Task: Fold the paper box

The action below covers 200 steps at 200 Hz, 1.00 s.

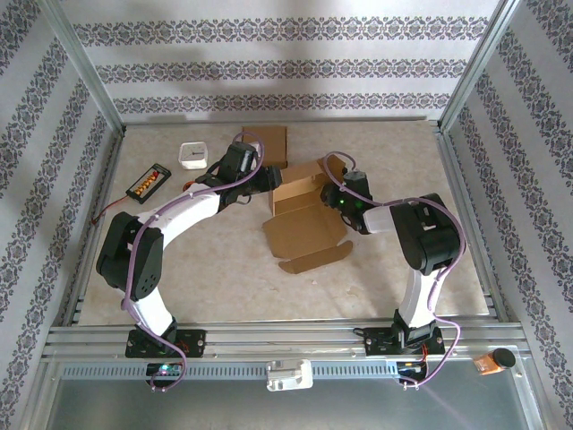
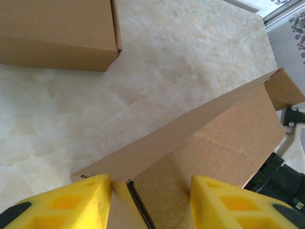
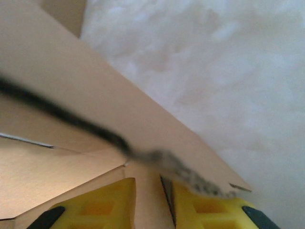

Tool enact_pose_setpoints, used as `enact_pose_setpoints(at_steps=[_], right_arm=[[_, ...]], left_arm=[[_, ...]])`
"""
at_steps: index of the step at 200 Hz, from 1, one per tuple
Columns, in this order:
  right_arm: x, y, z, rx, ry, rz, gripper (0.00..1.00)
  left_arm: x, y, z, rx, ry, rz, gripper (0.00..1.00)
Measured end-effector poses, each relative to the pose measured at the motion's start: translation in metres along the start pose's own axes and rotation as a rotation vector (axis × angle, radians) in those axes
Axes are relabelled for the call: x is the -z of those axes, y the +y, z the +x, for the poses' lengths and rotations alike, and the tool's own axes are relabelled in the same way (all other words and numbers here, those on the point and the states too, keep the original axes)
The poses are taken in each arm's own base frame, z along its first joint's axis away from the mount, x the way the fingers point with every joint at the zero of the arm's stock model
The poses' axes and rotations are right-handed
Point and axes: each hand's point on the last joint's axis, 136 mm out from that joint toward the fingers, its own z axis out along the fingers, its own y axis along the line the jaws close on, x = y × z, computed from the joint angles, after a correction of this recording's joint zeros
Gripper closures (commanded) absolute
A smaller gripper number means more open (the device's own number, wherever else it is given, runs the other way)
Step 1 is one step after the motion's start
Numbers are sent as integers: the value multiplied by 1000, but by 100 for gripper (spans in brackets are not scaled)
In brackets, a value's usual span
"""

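Cardboard paper box: right pincer pinches one wall, left pincer seemingly straddles.

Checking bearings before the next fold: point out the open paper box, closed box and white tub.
open paper box (image 1: 301, 226): top view, inner floor panel.
closed box (image 1: 268, 140): top view, top face.
white tub (image 1: 193, 155): top view, lid centre.

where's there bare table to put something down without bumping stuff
The biggest bare patch is the near strip of table, in front of the paper box. The far right corner, beyond the right gripper, is also free. The far left is crowded with the white tub, the black-and-orange device and the closed box.
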Motion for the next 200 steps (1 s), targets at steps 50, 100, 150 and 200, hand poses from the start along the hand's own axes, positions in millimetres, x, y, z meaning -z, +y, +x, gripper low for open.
enact_pose_setpoints(at_steps=[50,100,150,200], right_arm=[[3,18,-2,10,-2,-76,74],[12,46,10,111,37,-168,70],[12,53,14,134,51,-202,65],[16,65,20,159,74,-253,59]], left_arm=[[0,0,0,0,-2,-3,54],[0,0,0,0,-1,-2,53],[0,0,0,0,-1,-2,53],[0,0,0,0,-1,-2,54]])
